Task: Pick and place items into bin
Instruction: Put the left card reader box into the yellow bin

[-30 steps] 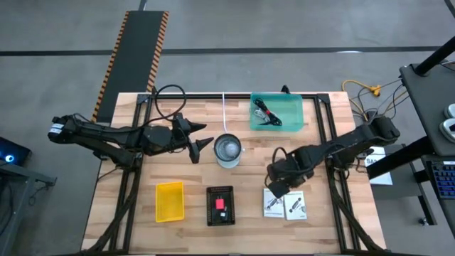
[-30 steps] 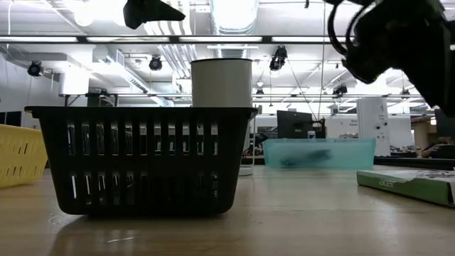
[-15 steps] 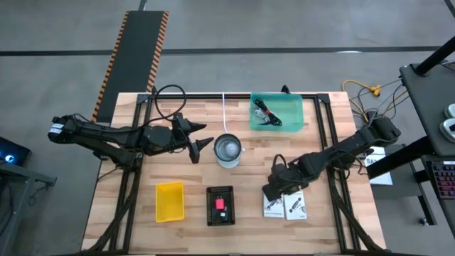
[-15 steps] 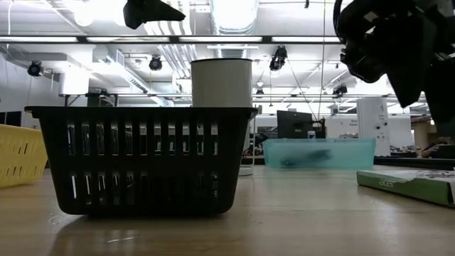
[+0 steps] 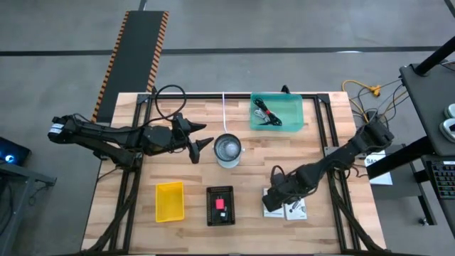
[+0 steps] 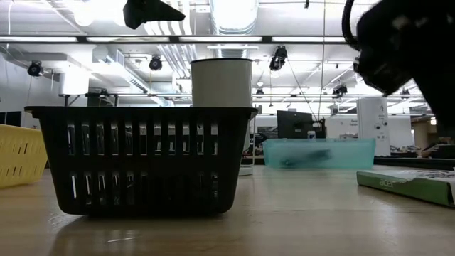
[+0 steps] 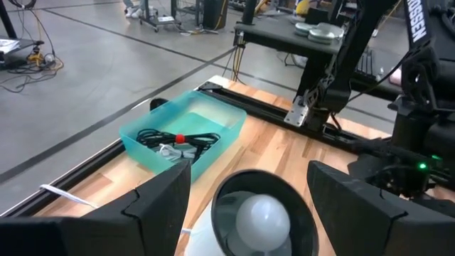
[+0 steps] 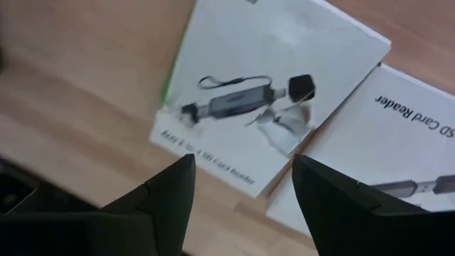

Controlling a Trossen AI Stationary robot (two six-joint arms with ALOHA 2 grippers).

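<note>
Two white printed packets lie flat side by side near the table's near edge, one next to the other. My right gripper hovers open just above them, pointing down, with the first packet's edge between its fingers; it touches nothing. My left gripper waits open beside the white lamp. A black coiled cable and a white cable lie by the far edge. The teal bin holds a black cable.
A black basket holding a small pink-red thing and a yellow bin stand along the near edge, left of the packets. The lamp stands mid-table behind the basket. Black frame rails run along the table's sides.
My right gripper has moved toward the table's near edge and down, from right of the lamp to just over the two packets. The left arm and all objects have kept still.
</note>
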